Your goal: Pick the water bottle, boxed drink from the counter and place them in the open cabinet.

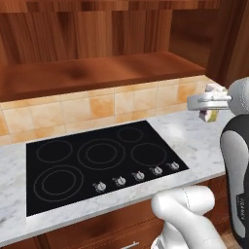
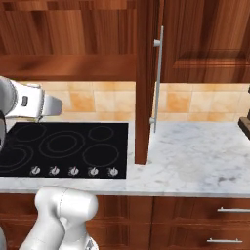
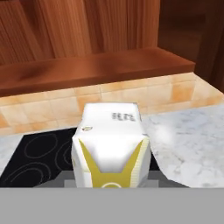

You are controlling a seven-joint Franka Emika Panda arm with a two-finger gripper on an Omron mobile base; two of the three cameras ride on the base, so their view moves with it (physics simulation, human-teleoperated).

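Cream carton held in the jaws above the cooktop's marble table.

Left base view: at three o'clock the gripper (image 1: pixel 210 108) is closed on the small cream-and-yellow boxed drink (image 1: pixel 212 115), held over the white-grey marble table (image 1: pixel 192 138), right of the black glass cooktop (image 1: pixel 97 163), below the dark reddish wooden shelf of the open cabinet (image 1: pixel 92 70).
Right base view: the white arm sits at nine o'clock above the cooktop (image 2: pixel 68 146); a cabinet door with steel handle (image 2: pixel 157 78) stands at centre.
Hand view: the boxed drink (image 3: pixel 111 144) sits at six o'clock, the shelf (image 3: pixel 87 70) beyond at twelve.

There are small dark letters on the white top of the boxed drink (image 3: pixel 111 140), but they are too blurry to read. No other words or numbers can be read anywhere except "FRANKA" on the robot's arm
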